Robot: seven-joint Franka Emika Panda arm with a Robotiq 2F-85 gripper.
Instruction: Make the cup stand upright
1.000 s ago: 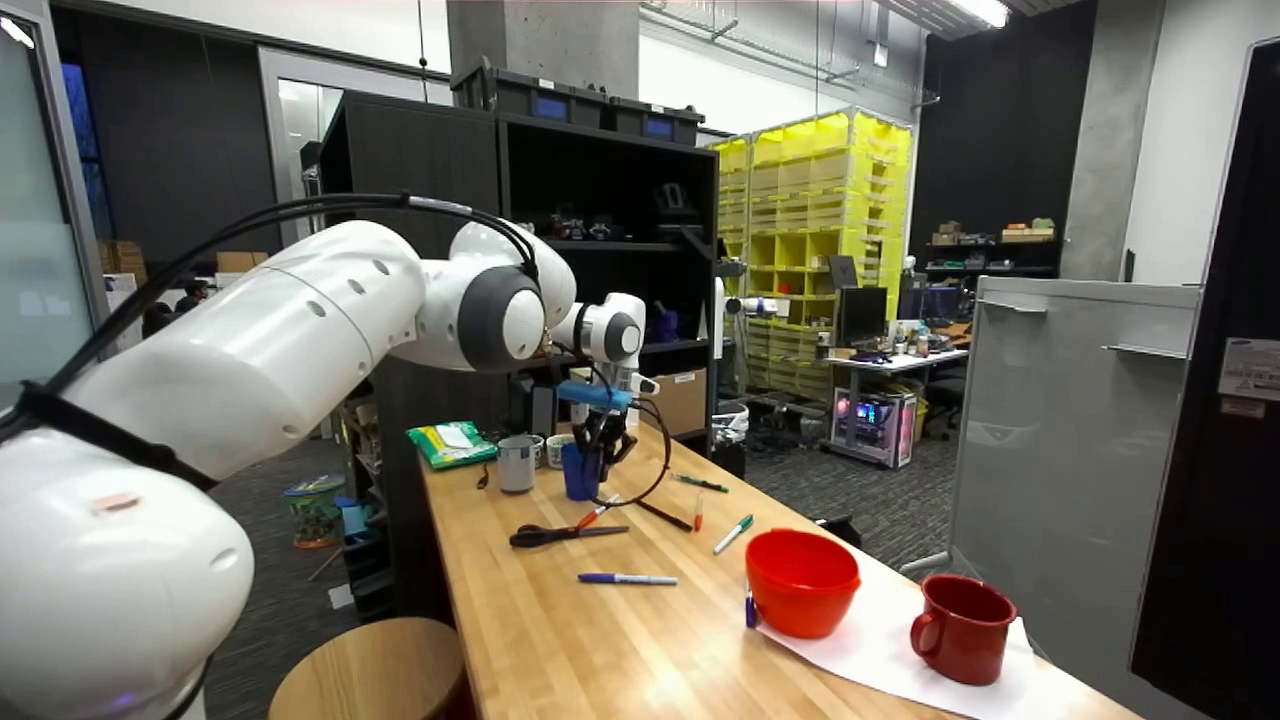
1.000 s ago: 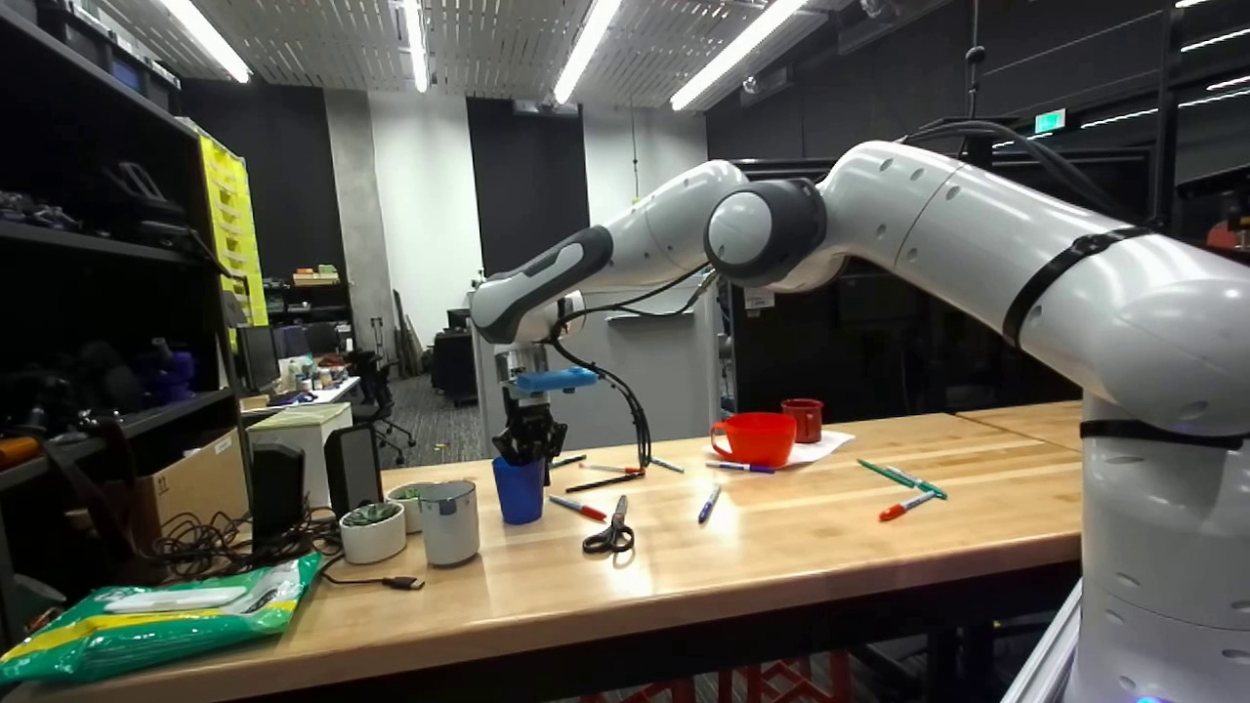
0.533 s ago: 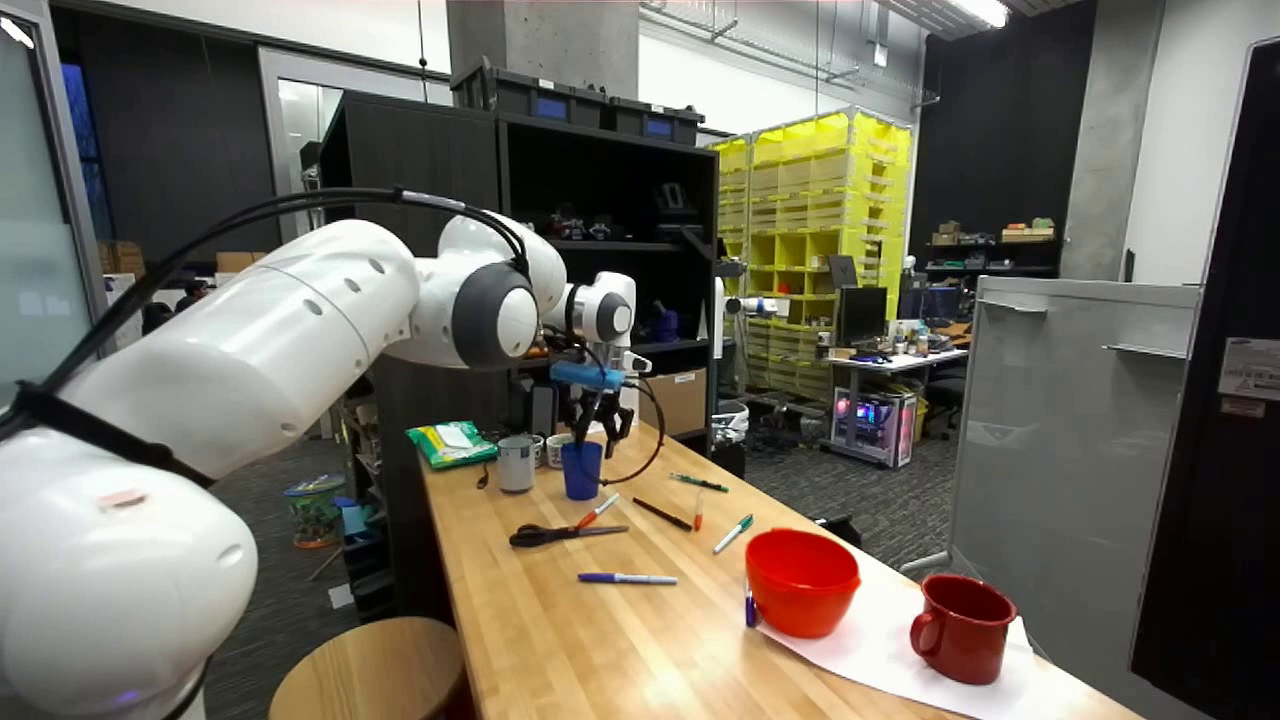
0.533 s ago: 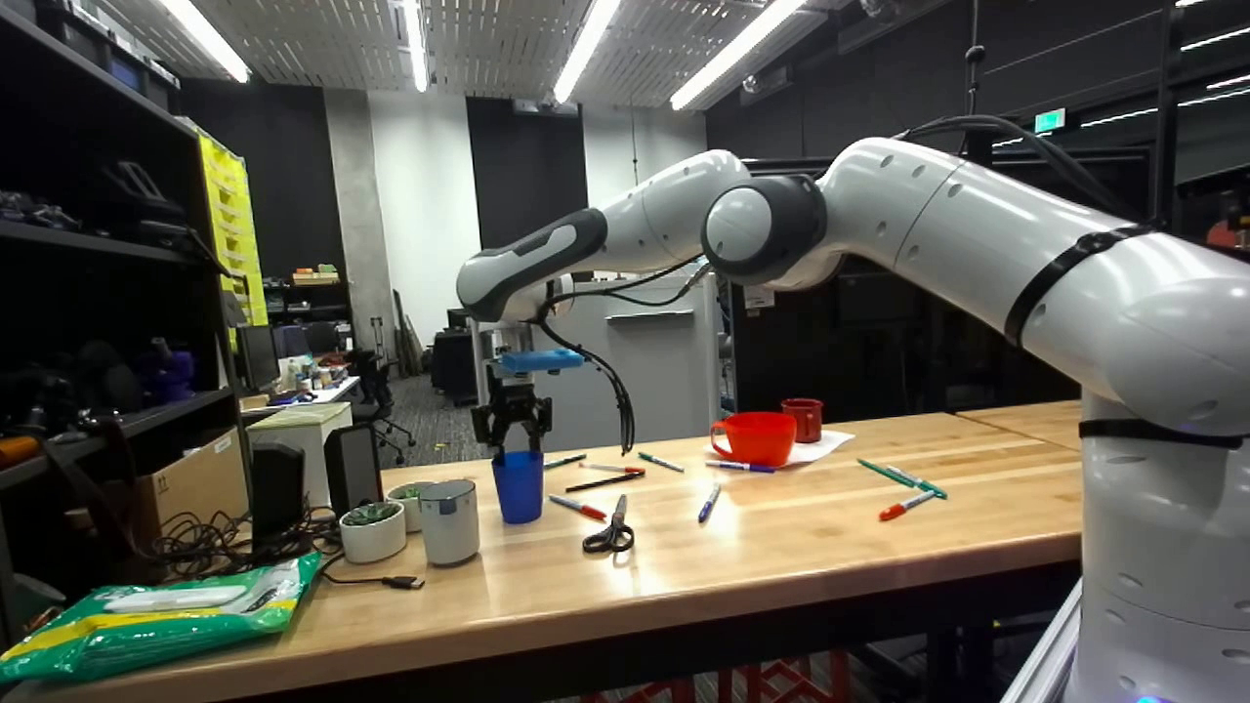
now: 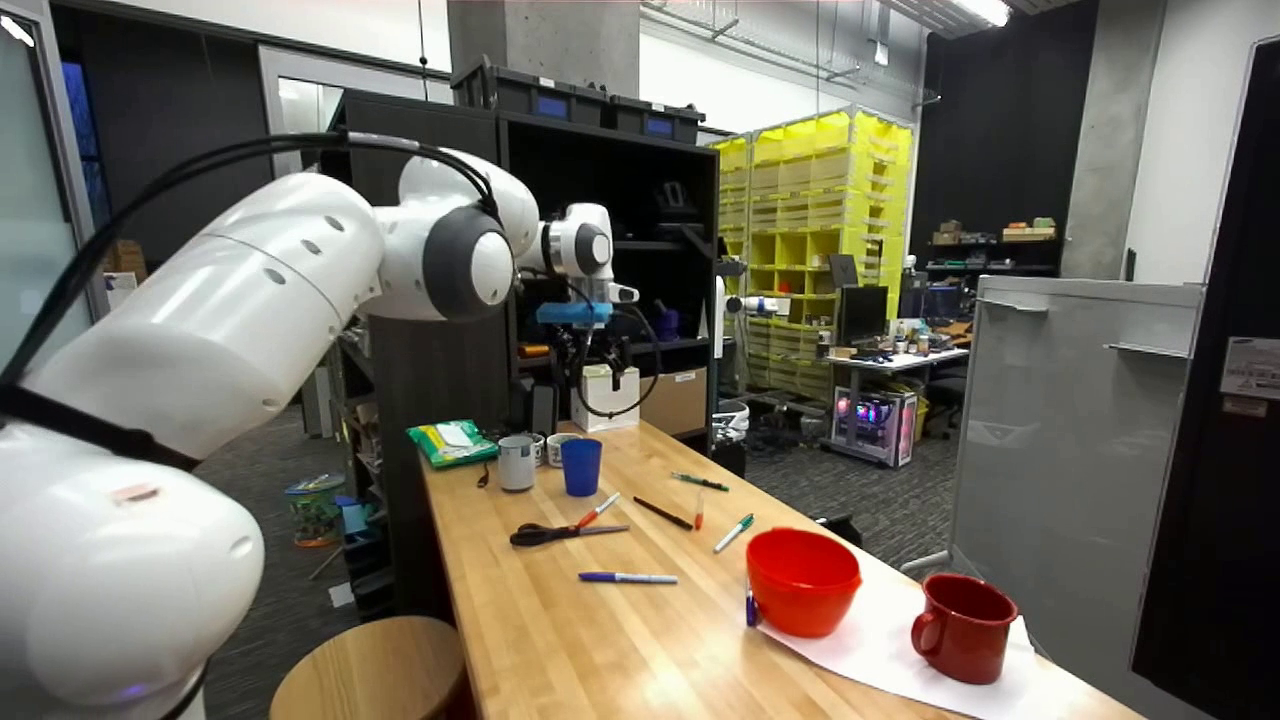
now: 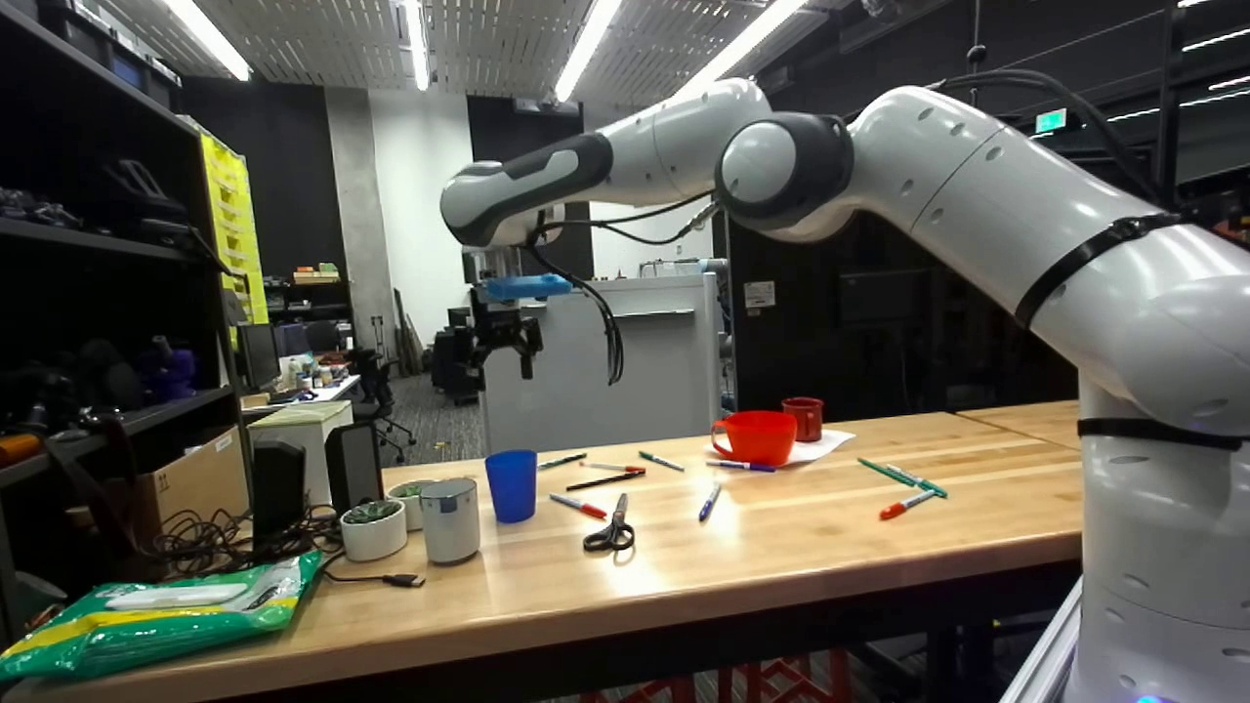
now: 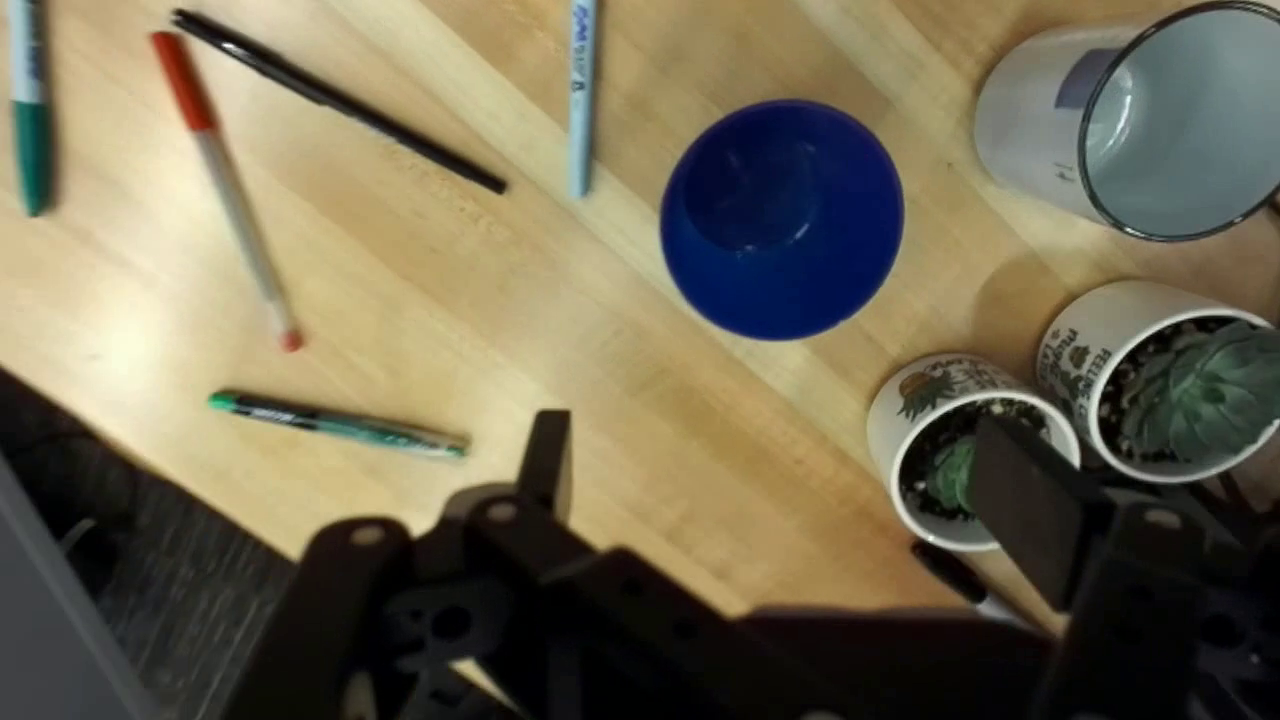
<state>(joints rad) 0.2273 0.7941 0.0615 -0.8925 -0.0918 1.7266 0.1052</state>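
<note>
The blue cup stands upright on the wooden table in both exterior views, as the cup (image 5: 581,468) and the same cup (image 6: 511,486). From above, the wrist view looks into the cup (image 7: 782,220) through its round mouth; no finger touches it. My gripper (image 6: 501,369) hangs in the air well above the cup, its fingers spread wide with nothing between them. In the wrist view the gripper (image 7: 785,460) shows its fingers far apart, the cup lying beyond the fingertips.
Beside the cup stand a grey-white mug (image 6: 450,522) and small potted succulents (image 6: 373,532). Scissors (image 6: 610,532) and several pens lie around it. Farther off are a red bowl (image 5: 803,582) and a dark red mug (image 5: 964,628) on white paper. A green packet (image 6: 166,615) lies at the table's end.
The fingers have opened and let go of the blue cup. My gripper has risen from its rim to well above it, while the cup stays standing on the table.
</note>
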